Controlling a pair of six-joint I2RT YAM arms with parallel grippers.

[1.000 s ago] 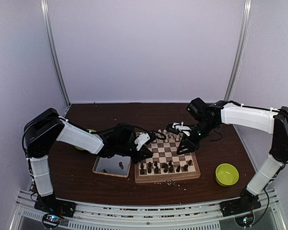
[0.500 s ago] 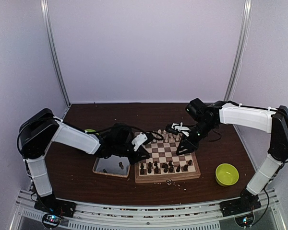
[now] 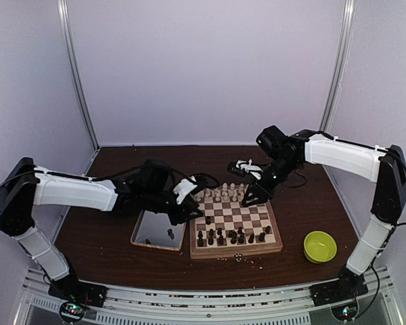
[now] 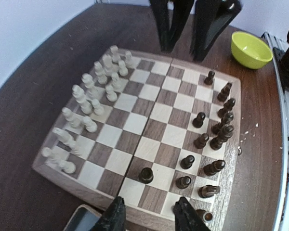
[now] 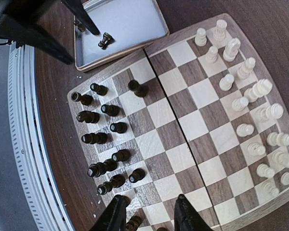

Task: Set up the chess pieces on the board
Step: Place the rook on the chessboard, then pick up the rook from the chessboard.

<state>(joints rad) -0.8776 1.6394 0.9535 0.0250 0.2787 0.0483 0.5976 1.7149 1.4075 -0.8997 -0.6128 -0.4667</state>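
Observation:
The board (image 3: 247,215) lies in the middle of the table. Dark chess pieces (image 3: 230,235) crowd its two near rows, and cream pieces (image 3: 227,193) fill the far rows. My left gripper (image 3: 189,211) hovers open over the board's left edge. In the left wrist view its jaws (image 4: 150,219) hold nothing, and a dark pawn (image 4: 145,175) stands alone just ahead of them. My right gripper (image 3: 252,196) hangs open and empty (image 5: 149,216) above the board's right side, with dark pieces (image 5: 106,166) below it. Two more dark pieces lie in the tray.
A silver metal tray (image 3: 152,230) sits against the board's left side. A yellow-green bowl (image 3: 319,246) stands to the right of the board. Small crumbs lie along the table's near edge (image 3: 247,259).
My left gripper has opened and drawn back leftward off the board, leaving a dark pawn standing. The right gripper has shifted left and toward the far side.

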